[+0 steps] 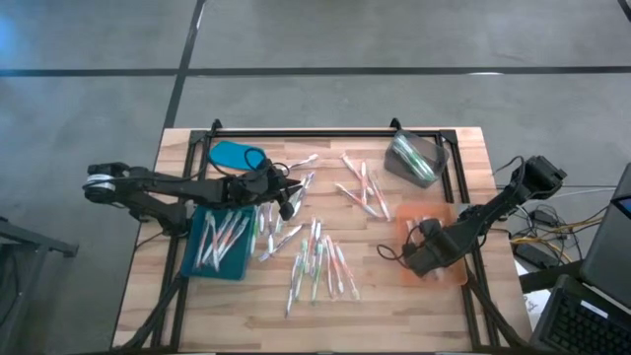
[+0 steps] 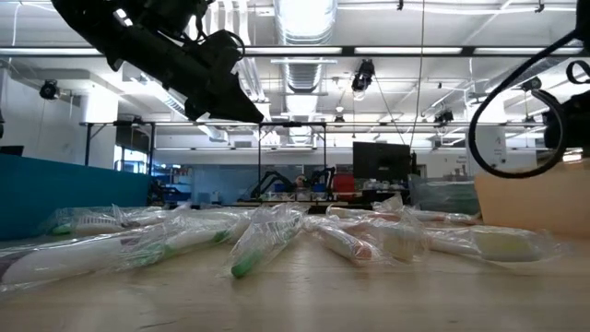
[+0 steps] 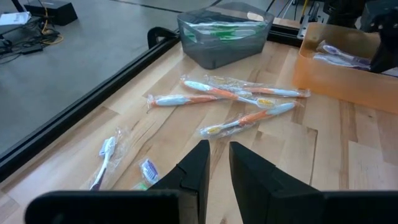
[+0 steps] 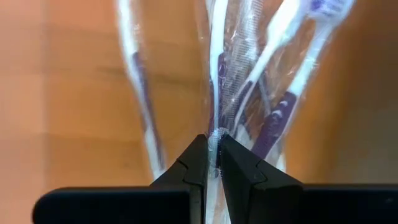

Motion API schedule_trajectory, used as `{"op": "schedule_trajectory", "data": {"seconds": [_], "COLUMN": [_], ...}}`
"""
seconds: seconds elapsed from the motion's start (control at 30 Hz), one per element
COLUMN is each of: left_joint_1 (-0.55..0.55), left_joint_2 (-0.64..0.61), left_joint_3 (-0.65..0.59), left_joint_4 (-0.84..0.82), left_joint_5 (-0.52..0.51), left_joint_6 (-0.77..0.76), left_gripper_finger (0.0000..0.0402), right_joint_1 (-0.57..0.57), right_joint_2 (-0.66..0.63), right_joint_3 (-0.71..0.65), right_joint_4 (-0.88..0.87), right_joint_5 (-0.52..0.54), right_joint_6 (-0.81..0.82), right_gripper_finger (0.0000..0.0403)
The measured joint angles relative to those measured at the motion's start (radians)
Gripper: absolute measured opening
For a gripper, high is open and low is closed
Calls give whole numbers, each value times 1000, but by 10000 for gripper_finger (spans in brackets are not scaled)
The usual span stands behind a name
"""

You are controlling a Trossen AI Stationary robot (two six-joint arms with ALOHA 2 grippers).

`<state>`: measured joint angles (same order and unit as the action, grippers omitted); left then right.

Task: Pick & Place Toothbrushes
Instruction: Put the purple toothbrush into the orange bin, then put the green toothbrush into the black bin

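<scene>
Many wrapped toothbrushes (image 1: 315,261) lie loose on the wooden table, white with green, orange or blue parts (image 3: 236,93). More lie in a teal tray (image 1: 222,242) at the left. My left gripper (image 1: 288,202) hovers beside that tray, its fingers (image 3: 219,155) slightly apart with nothing between them. My right gripper (image 1: 426,254) points down over the orange tray (image 1: 449,271) at the right, shut on the clear wrapper of a white and purple toothbrush (image 4: 273,118). Other wrapped purple brushes show around it. My right gripper pinches the wrapped toothbrush partway along its length between its two fingertips, coming from above and pointing down. The wrapped toothbrush stretches away from the fingers over the orange tray's floor. Whether it rests on the floor, I cannot tell.
A grey bin (image 1: 414,158) with green brushes stands at the far right. A blue object (image 1: 237,155) lies at the far left. A black rail (image 1: 325,131) runs along the table's far edge. Cables lie off the right side.
</scene>
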<state>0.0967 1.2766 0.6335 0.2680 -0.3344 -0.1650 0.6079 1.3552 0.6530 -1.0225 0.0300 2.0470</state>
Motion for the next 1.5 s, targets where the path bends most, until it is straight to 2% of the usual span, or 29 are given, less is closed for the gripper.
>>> {"op": "schedule_trajectory", "data": {"seconds": [0.3, 0.73, 1.07, 1.33, 1.5], "left_joint_1": [0, 0, 0, 0, 0], "left_joint_2": [0, 0, 0, 0, 0], "left_joint_3": [0, 0, 0, 0, 0], "left_joint_4": [0, 0, 0, 0, 0], "left_joint_5": [0, 0, 0, 0, 0], "left_joint_6": [0, 0, 0, 0, 0], "left_gripper_finger": [67, 67, 67, 67, 67], "right_joint_1": [0, 0, 0, 0, 0], "right_joint_2": [0, -8, -92, -168, -210], "right_joint_3": [7, 15, 26, 26, 26], "right_joint_4": [1, 2, -3, -15, -15], "right_joint_5": [-5, -8, -7, -4, 0], "right_joint_6": [-9, -35, -39, -39, -39], "right_gripper_finger": [31, 112, 157, 171, 163]}}
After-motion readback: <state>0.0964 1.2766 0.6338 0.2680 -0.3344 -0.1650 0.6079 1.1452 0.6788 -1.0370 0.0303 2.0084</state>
